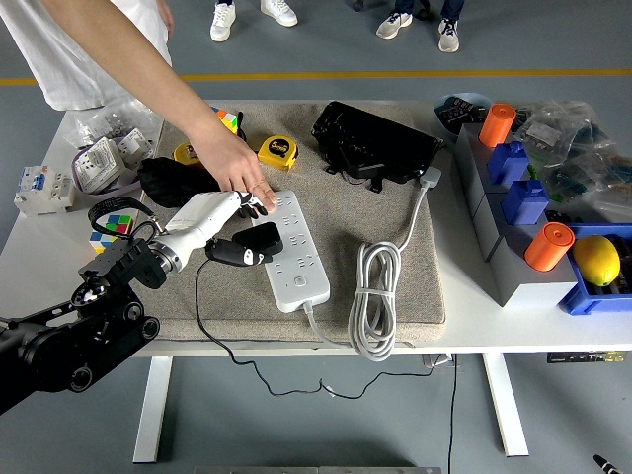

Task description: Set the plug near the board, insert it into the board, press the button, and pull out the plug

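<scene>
A white power strip point(294, 254) lies on the grey mat point(346, 217), its white cable coiled to the right. My left hand point(245, 237) is shut on a black plug point(255, 242) at the strip's left edge; whether its pins sit in a socket is hidden. The plug's thin black cord point(202, 316) trails down over the table's front edge. A person's hand point(240, 173) reaches in from the upper left and rests on the strip's far left corner, just above my fingers. My right arm is out of sight.
Behind the strip lie two yellow tape measures point(277, 151), a black pouch point(375, 143) and a black bundle point(168, 181). Breakers and packets point(99, 158) sit at the far left. Grey and blue bins point(523, 197) with orange cylinders and a lemon point(595, 259) stand at the right.
</scene>
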You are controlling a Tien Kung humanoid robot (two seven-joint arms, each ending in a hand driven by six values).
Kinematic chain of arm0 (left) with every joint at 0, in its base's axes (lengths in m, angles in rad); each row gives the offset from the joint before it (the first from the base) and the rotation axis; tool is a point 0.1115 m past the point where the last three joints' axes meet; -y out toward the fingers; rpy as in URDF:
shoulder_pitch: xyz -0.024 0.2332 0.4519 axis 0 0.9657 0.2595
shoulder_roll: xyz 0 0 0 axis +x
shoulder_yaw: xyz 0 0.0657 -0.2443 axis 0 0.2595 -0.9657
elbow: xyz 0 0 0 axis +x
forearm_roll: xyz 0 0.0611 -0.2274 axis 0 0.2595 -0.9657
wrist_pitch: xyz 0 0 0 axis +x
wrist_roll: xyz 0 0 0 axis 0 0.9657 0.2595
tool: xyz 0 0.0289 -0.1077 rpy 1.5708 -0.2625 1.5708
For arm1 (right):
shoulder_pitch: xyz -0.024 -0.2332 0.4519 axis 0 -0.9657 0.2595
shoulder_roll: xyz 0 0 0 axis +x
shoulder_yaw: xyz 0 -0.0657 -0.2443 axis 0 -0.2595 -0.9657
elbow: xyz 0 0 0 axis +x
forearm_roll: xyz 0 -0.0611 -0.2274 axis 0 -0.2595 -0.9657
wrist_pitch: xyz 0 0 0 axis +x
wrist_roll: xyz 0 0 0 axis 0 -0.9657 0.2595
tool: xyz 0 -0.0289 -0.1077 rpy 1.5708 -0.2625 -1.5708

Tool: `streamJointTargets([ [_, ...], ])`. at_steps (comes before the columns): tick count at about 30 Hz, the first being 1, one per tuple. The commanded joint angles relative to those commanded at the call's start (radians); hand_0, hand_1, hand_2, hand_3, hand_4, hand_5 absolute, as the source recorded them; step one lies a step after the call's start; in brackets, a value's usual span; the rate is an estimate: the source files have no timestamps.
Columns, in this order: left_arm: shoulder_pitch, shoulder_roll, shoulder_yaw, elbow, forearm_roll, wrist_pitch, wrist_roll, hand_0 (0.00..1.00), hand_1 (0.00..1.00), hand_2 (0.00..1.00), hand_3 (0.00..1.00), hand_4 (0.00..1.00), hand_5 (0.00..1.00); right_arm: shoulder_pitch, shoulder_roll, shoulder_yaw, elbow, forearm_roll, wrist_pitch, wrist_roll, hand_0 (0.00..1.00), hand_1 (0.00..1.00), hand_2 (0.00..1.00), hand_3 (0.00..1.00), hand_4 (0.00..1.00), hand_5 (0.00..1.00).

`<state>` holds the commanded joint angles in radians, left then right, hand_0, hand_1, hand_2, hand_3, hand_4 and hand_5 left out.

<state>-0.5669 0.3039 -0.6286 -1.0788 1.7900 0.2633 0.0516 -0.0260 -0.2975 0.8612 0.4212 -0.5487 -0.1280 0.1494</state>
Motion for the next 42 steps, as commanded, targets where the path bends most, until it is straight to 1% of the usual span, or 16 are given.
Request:
streamJointTargets([
  [1,-0.001,-0.001,0.002,0.001,0.001,0.0,0.002,0.462,0.569,0.583,0.619,0.997,0.332,0.0,0.0,0.0,0.0,0.0,0.0,0.0,0.613,0.632,0.647,0.553,0.998,0.466],
  [2,-0.003,-0.002,0.004,0.003,0.0,0.001,0.004,0.426,0.537,0.563,0.592,0.979,0.315,0.001,0.0,0.0,0.0,0.0,0.0,0.0,0.613,0.632,0.647,0.552,0.998,0.466],
  [8,-0.009,-0.009,0.02,0.016,-0.006,0.009,0.003,0.426,0.537,0.563,0.592,0.979,0.315,0.003,0.001,0.004,0.0,-0.001,0.0,0.0,0.613,0.632,0.647,0.552,0.998,0.466],
  [9,-0.01,-0.01,0.022,0.018,-0.011,0.01,0.002,0.402,0.524,0.558,0.581,0.949,0.319,0.003,0.001,0.004,0.0,-0.001,0.0,0.0,0.613,0.632,0.647,0.552,0.998,0.467],
  [14,-0.012,-0.018,0.034,0.028,-0.034,0.021,-0.004,0.402,0.524,0.558,0.581,0.949,0.319,0.002,0.001,0.005,0.0,-0.002,0.0,0.0,0.613,0.632,0.647,0.552,0.998,0.467],
  [15,-0.012,-0.02,0.035,0.029,-0.035,0.023,-0.005,0.366,0.511,0.535,0.564,0.902,0.312,0.002,0.001,0.005,0.0,-0.002,0.0,0.0,0.614,0.632,0.647,0.551,0.998,0.466],
  [20,-0.019,-0.027,0.047,0.042,-0.043,0.03,-0.003,0.366,0.511,0.535,0.564,0.902,0.312,0.002,0.001,0.004,0.0,-0.003,-0.001,0.0,0.614,0.632,0.647,0.551,0.998,0.466],
  [21,-0.02,-0.028,0.049,0.045,-0.041,0.031,-0.002,0.332,0.455,0.492,0.546,0.776,0.195,0.003,0.001,0.003,0.0,-0.003,-0.001,0.0,0.614,0.631,0.647,0.552,0.998,0.466],
  [26,-0.027,-0.033,0.06,0.054,-0.015,0.041,0.011,0.332,0.455,0.492,0.546,0.776,0.195,0.004,0.002,0.006,0.0,-0.005,-0.001,0.0,0.614,0.631,0.647,0.552,0.998,0.466],
  [27,-0.027,-0.034,0.061,0.056,-0.01,0.043,0.012,0.26,0.368,0.397,0.516,0.739,0.123,0.004,0.002,0.006,0.0,-0.005,-0.001,0.0,0.614,0.632,0.647,0.552,0.998,0.466],
  [29,-0.028,-0.034,0.064,0.057,-0.008,0.047,0.01,0.26,0.368,0.397,0.516,0.739,0.123,0.003,0.002,0.008,0.0,-0.005,-0.002,0.0,0.614,0.632,0.647,0.552,0.998,0.466],
  [32,-0.026,-0.033,0.063,0.055,-0.015,0.063,-0.011,0.26,0.368,0.397,0.516,0.739,0.123,0.003,0.003,0.008,0.0,-0.006,-0.002,0.0,0.614,0.632,0.647,0.552,0.998,0.466],
  [33,-0.026,-0.032,0.062,0.054,-0.017,0.068,-0.019,0.24,0.33,0.37,0.502,0.743,0.113,0.002,0.003,0.008,-0.001,-0.006,-0.002,0.0,0.614,0.632,0.647,0.551,0.998,0.466],
  [35,-0.027,-0.032,0.06,0.052,-0.021,0.075,-0.03,0.24,0.33,0.37,0.502,0.743,0.113,0.002,0.003,0.008,-0.001,-0.006,-0.002,0.0,0.614,0.632,0.647,0.551,0.998,0.466],
  [42,-0.021,-0.024,0.045,0.04,-0.027,0.073,-0.041,0.236,0.318,0.361,0.504,0.749,0.11,0.002,0.003,0.008,0.001,-0.008,-0.001,0.001,0.613,0.632,0.647,0.552,0.998,0.465],
])
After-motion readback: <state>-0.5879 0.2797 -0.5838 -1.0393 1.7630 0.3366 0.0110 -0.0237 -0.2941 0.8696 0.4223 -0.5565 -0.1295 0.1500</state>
